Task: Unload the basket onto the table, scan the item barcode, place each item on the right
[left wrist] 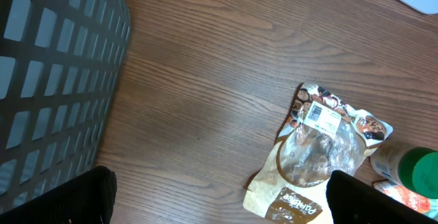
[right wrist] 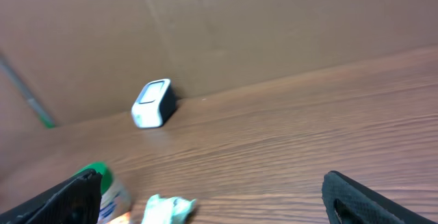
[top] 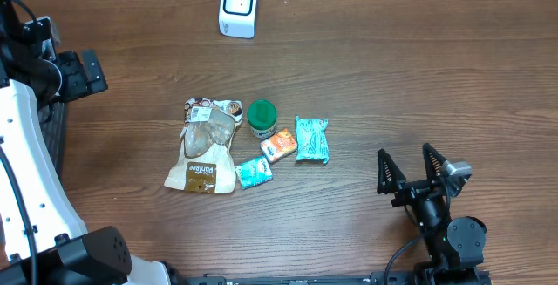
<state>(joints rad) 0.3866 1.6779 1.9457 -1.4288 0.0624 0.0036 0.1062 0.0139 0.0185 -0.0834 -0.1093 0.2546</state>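
Note:
Several small items lie mid-table: a brown snack pouch [top: 207, 145] [left wrist: 321, 152] with a white barcode label at its top, a green-lidded jar [top: 261, 117] [left wrist: 419, 172], an orange packet [top: 279, 145], a teal packet [top: 312, 139] and a smaller teal one [top: 254, 173]. The white scanner [top: 238, 6] [right wrist: 152, 103] stands at the far edge. My left gripper [left wrist: 219, 207] hangs open above bare wood left of the pouch, holding nothing. My right gripper [top: 407, 163] [right wrist: 219, 203] is open and empty, low at the front right, facing the scanner.
A dark mesh basket [left wrist: 55, 66] [top: 54, 137] sits at the table's left edge under the left arm. A brown cardboard wall [right wrist: 226, 25] backs the table behind the scanner. Bare wood lies between the right gripper and the items.

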